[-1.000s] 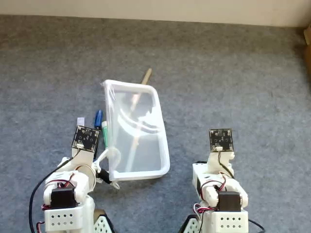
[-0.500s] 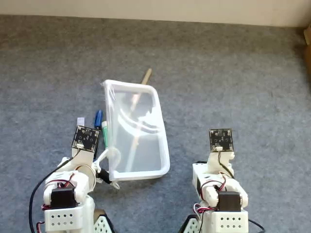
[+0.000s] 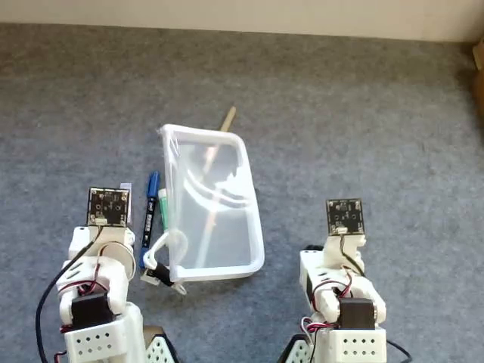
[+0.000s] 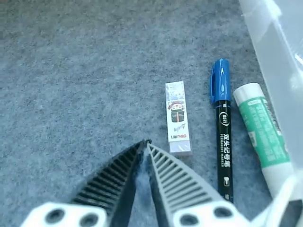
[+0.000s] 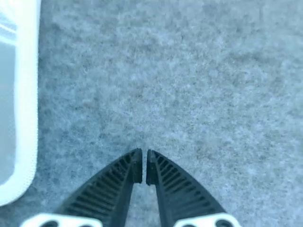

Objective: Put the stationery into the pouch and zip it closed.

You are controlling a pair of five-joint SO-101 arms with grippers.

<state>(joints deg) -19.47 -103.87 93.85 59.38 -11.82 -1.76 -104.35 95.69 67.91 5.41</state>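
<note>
Grey carpet-like fabric covers the counter (image 3: 363, 113). A translucent pouch (image 3: 215, 204) with a white rim lies flat on it between the two arms, nearer the left one. A wooden stick (image 3: 228, 119) shows through the plastic, and its tip juts past the pouch's far edge.

Three pieces of stationery lie outside the pouch along its left rim. From the high view they are partly masked by the left arm. The left wrist view lays them out side by side:
- A green-and-white glue stick (image 4: 260, 127) is closest to the pouch wall.
- A blue-capped permanent marker (image 4: 221, 127) comes next.
- A small white eraser (image 4: 177, 118) in a printed sleeve lies farthest out.

The left pincer (image 4: 144, 144) is pressed together with nothing in it, its tips just short of the eraser's near end. The right pincer (image 5: 142, 163) is also pressed together, over bare carpet, with the pouch's rim off to its side.
</note>
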